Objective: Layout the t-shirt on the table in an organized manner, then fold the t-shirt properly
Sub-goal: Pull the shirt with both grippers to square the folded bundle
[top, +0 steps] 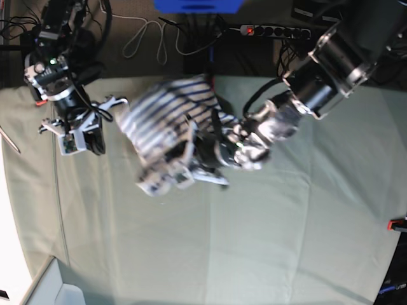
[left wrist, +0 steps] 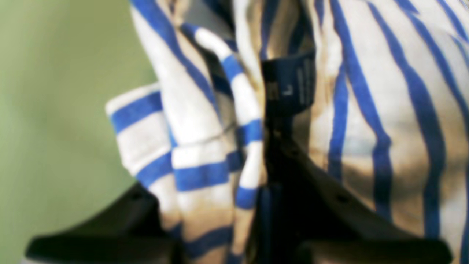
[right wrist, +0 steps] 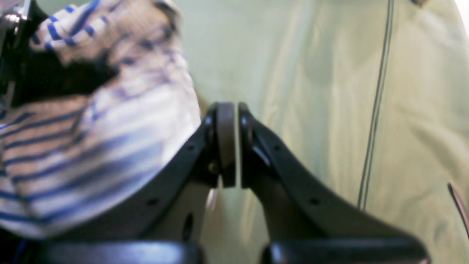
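The t-shirt (top: 166, 124), white with blue stripes, lies bunched up and partly lifted at the middle back of the table (top: 267, 241). My left gripper (top: 203, 154) reaches into it from the right. In the left wrist view the left gripper (left wrist: 234, 172) is shut on folds of the t-shirt (left wrist: 205, 121) beside its navy tag (left wrist: 293, 82), over the table (left wrist: 55, 110). My right gripper (right wrist: 237, 145) is shut with nothing between its pads; the t-shirt (right wrist: 91, 146) lies just to its right. In the base view the right gripper (top: 79, 141) sits left of the shirt.
A thin cable (right wrist: 377, 102) runs over the creased cloth of the table (right wrist: 311, 73) to the left of the right gripper. A power strip (top: 273, 30) and loose cables lie behind the table. A pale box (top: 54, 286) sits at the front left corner.
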Controlling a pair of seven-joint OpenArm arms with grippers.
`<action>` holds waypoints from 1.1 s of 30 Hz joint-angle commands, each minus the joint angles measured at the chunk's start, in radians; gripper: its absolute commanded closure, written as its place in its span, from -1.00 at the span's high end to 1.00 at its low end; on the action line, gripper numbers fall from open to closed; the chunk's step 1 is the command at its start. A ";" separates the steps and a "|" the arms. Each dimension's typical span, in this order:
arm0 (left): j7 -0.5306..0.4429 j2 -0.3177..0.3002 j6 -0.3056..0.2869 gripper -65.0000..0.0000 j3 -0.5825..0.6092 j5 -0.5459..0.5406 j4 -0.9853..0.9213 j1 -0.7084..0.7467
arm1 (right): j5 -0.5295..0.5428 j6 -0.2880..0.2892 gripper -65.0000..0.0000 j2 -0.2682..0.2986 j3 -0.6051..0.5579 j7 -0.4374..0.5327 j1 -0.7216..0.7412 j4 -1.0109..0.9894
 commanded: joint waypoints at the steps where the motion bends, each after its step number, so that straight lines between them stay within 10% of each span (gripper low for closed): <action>1: -0.035 0.026 -0.013 -0.99 0.005 0.031 0.005 -0.026 | 0.016 -0.007 -1.00 0.002 0.000 0.033 0.009 0.020; 15: -0.084 0.225 -0.025 -0.96 -0.078 0.406 -0.133 -0.031 | 0.016 -0.007 -1.00 0.002 0.075 0.033 -0.020 0.015; 18: -0.084 0.241 -0.024 -0.61 -0.083 0.461 -0.133 -0.031 | 0.016 -0.007 -1.00 0.002 0.075 0.033 -0.019 0.015; 23: -0.083 0.231 -0.018 0.18 -0.084 0.469 -0.101 -0.031 | 0.016 -0.007 -1.00 0.002 0.075 0.033 -0.019 0.015; 33: -0.083 0.142 -0.022 0.19 -0.086 0.467 0.147 -0.024 | 0.020 -0.007 -1.00 0.000 0.075 0.034 -0.020 0.020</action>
